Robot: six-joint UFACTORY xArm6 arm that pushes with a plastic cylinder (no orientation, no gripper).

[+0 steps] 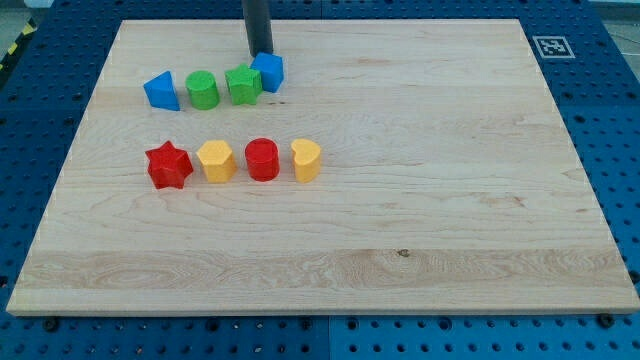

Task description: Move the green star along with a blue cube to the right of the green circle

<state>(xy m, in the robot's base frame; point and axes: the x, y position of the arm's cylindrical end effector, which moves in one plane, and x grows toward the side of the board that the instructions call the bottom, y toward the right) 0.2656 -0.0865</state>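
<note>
The green star sits near the view's top left, just right of the green circle and touching or nearly touching it. The blue cube touches the star's upper right side. My tip is at the view's top, just above the blue cube's upper left edge and above right of the star.
A blue triangle lies left of the green circle. Below is a row: red star, yellow block, red cylinder, yellow heart. The wooden board ends at blue perforated table on all sides.
</note>
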